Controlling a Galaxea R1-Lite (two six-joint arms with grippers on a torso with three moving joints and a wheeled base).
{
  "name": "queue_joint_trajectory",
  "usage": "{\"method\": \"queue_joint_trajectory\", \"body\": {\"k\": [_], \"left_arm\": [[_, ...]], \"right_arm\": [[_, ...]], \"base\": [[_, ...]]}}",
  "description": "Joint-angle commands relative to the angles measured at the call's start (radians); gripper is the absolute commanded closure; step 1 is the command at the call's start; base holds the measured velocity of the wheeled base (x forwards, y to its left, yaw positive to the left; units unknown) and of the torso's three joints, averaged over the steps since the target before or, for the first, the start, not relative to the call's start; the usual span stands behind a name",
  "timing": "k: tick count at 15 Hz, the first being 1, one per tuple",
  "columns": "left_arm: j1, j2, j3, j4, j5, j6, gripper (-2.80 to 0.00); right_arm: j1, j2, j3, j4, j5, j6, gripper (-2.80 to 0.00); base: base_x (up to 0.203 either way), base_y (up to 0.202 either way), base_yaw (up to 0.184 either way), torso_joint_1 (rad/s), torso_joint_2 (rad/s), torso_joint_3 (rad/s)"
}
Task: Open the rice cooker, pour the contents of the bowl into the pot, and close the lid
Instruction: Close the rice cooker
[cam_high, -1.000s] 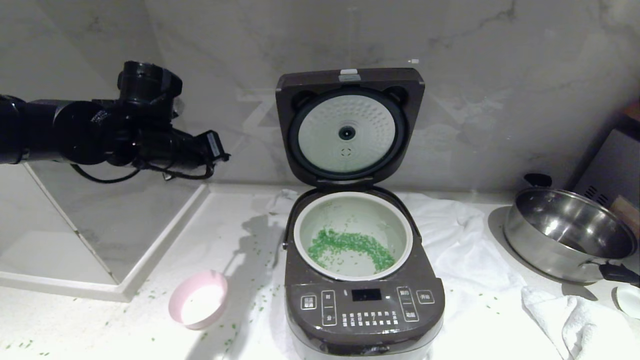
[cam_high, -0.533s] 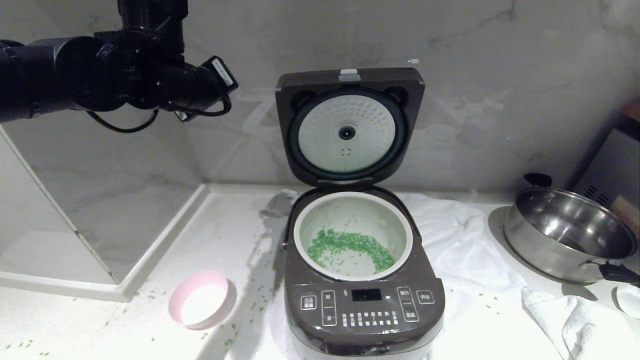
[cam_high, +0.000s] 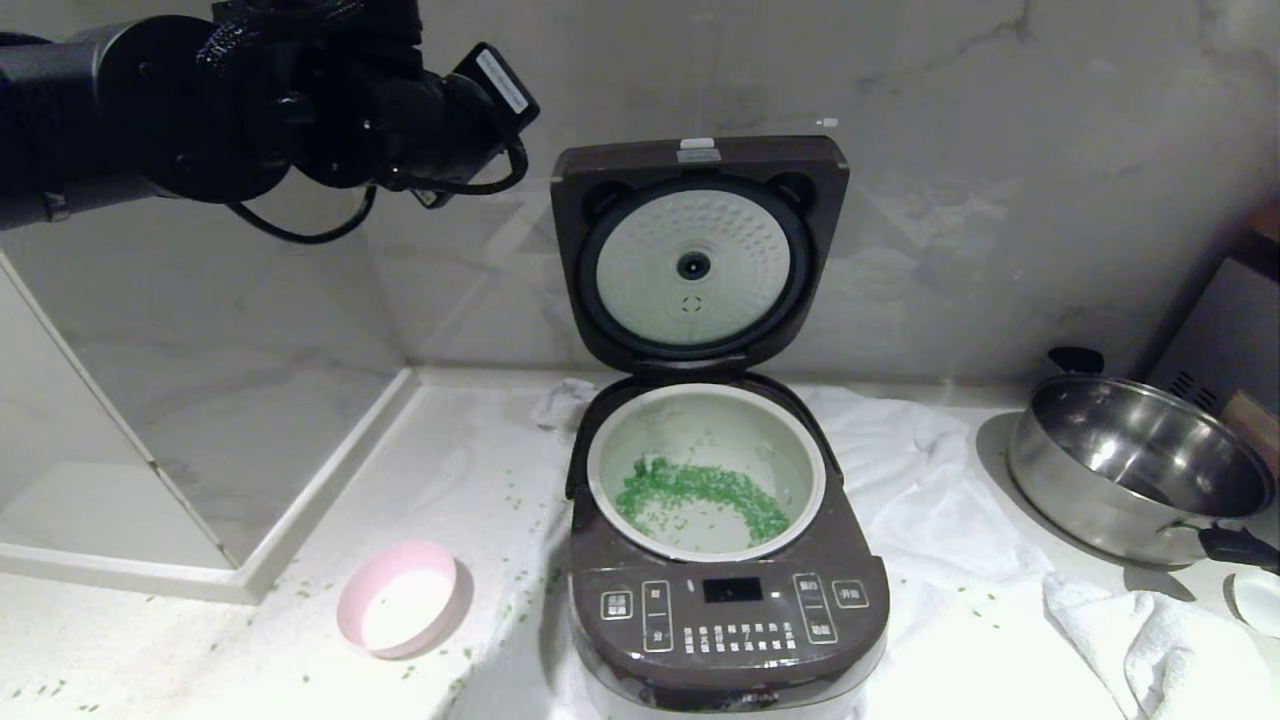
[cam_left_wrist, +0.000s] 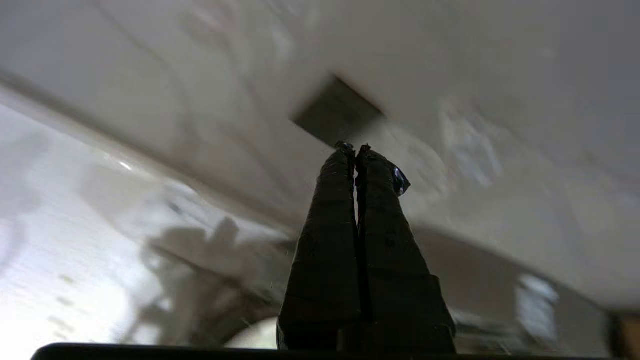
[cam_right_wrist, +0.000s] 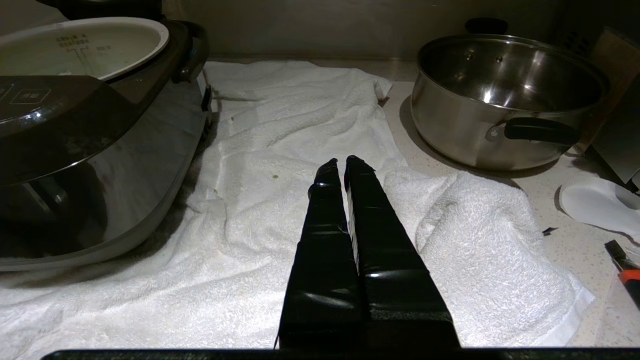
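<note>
In the head view, the rice cooker (cam_high: 725, 590) stands open on a white towel (cam_high: 930, 500), its lid (cam_high: 697, 250) raised upright behind the pot (cam_high: 705, 470) and showing the pale dimpled inner plate. The contents (cam_high: 700, 495), bright green grains, lie in a curved heap on the pot's floor. The front panel carries white-labelled buttons and a small dark display; the characters are too small to read. The bowl (cam_high: 400, 598), pink outside and white inside, sits upright and empty on the counter, left of the cooker's front corner, with stray green grains scattered around it. A steel pan with black handles (cam_high: 1135, 470) stands well to the right of the cooker. The left arm (cam_high: 250, 100) reaches in high, left of the lid's top edge and apart from it (a white label near its wrist cannot be read).

In the left wrist view, the left gripper (cam_left_wrist: 354, 148) has its fingers pressed together with nothing between them, pointed at a blurred marble wall.

In the right wrist view, the right gripper (cam_right_wrist: 340, 162) hangs over the towel to the right of the cooker, fingers together and empty; faint markings inside the pot wall are illegible.
</note>
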Motion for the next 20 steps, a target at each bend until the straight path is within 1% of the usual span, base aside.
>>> {"method": "queue_joint_trajectory", "body": {"k": [1, 4, 8, 14, 15, 17, 18, 20], "left_arm": [[-0.049, 0.018, 0.003, 0.002, 0.001, -0.026, 0.0], [-0.084, 0.049, 0.003, 0.001, 0.015, -0.029, 0.0], [-0.086, 0.042, 0.018, 0.007, 0.018, -0.031, 0.0], [-0.086, -0.069, 0.159, 0.009, 0.009, -0.034, 0.0], [-0.086, -0.088, 0.188, 0.009, 0.009, -0.034, 0.0], [-0.081, -0.112, 0.226, 0.007, 0.009, -0.033, 0.0], [-0.068, -0.11, 0.226, 0.007, 0.009, -0.033, 0.0], [-0.054, -0.097, 0.204, 0.006, 0.009, -0.032, 0.0]], "right_arm": [[0.001, 0.001, 0.002, -0.001, 0.0, 0.0, 0.0], [0.0, -0.001, 0.002, -0.001, 0.0, -0.006, 0.0], [0.001, 0.001, 0.002, -0.001, 0.0, -0.002, 0.0], [0.0, -0.001, -0.004, 0.001, 0.003, -0.018, 0.0], [0.0, 0.0, -0.033, 0.003, 0.005, -0.018, 0.0], [0.001, 0.046, -0.154, 0.015, 0.015, 0.011, 0.0], [0.003, 0.117, -0.251, 0.018, 0.025, 0.059, 0.0], [0.024, 0.338, -0.493, 0.023, 0.051, 0.19, 0.0]], "base": [[0.0, 0.0, 0.0, 0.0, 0.0, 0.0], [0.0, 0.0, 0.0, 0.0, 0.0, 0.0], [0.0, 0.0, 0.0, 0.0, 0.0, 0.0], [0.0, 0.0, 0.0, 0.0, 0.0, 0.0], [0.0, 0.0, 0.0, 0.0, 0.0, 0.0], [0.0, 0.0, 0.0, 0.0, 0.0, 0.0], [0.0, 0.0, 0.0, 0.0, 0.0, 0.0], [0.0, 0.0, 0.0, 0.0, 0.0, 0.0]]}}
